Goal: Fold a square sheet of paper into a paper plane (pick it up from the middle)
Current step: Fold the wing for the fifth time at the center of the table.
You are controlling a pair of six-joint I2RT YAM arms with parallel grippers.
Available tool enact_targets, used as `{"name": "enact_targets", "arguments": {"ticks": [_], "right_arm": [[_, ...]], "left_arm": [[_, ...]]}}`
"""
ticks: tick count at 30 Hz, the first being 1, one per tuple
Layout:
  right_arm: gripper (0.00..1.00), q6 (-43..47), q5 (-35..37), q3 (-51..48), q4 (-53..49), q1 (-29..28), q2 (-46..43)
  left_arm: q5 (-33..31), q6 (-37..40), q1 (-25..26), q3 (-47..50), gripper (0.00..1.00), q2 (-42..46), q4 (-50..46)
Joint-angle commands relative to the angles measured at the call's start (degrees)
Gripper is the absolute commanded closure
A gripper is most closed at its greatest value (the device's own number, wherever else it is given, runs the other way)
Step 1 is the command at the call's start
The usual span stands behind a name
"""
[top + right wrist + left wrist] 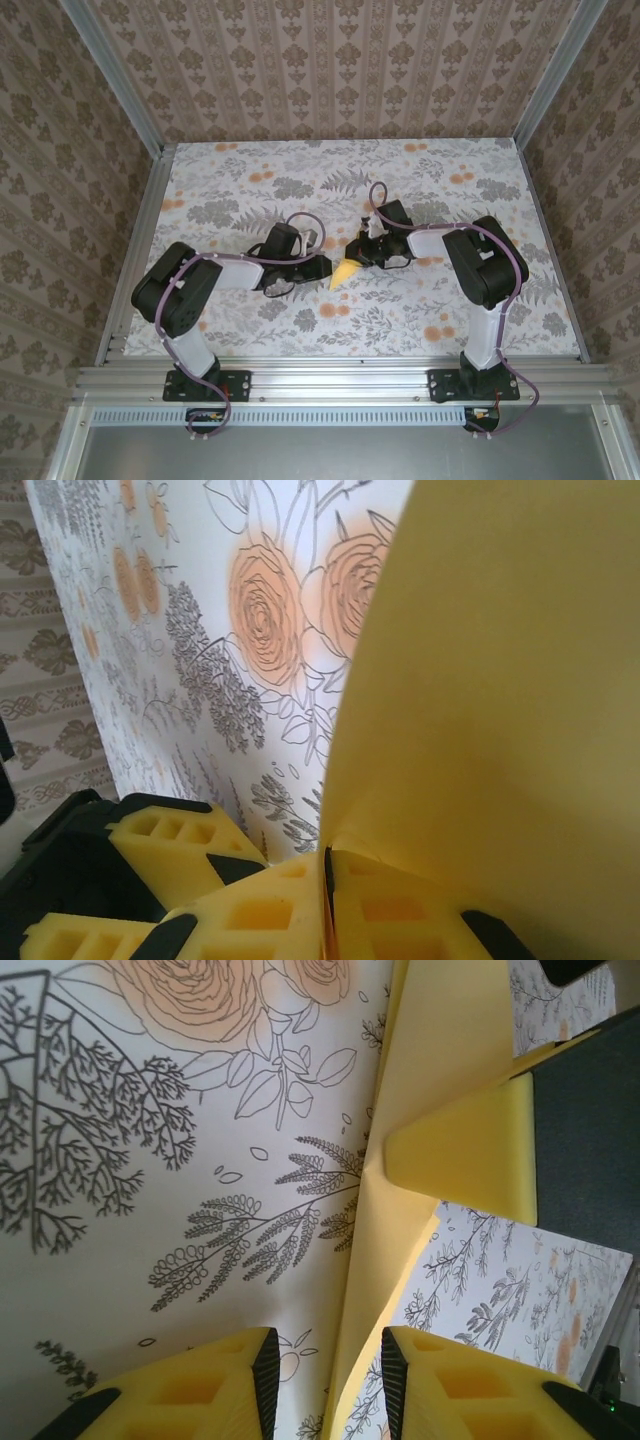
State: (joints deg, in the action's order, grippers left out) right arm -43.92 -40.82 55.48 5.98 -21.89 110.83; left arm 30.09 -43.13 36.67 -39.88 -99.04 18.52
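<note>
Paper plane [343,273] sits between our two arms at the middle of the table [250,335], its long fold running from our right gripper [327,875], which pinches it tight, into our left gripper [327,1360], whose jaws sit a little apart around its edge.

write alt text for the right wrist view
The right pincer is shut on a sheet of yellow paper, which rises from between its yellow fingers and covers the right half. Behind it lies a white table printed with orange roses and grey leaves.

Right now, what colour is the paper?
The paper is plain pale yellow; right wrist view shows it best.
</note>
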Motion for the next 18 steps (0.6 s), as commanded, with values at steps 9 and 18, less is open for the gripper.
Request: {"name": "enact_targets", "arguments": {"ticks": [9,18], "right_arm": [[0.91,-4.80,-2.95,-2.30,7.81,2.00,-1.19],[0.91,-5.63,-3.26,-2.71,8.46,2.46,-1.18]], "left_arm": [[-4.98,6.95,3.52,-1.48,0.72,-0.04,-6.91],[-10.13,9.88,5.36,-2.43,0.85,0.43,-9.21]]}}
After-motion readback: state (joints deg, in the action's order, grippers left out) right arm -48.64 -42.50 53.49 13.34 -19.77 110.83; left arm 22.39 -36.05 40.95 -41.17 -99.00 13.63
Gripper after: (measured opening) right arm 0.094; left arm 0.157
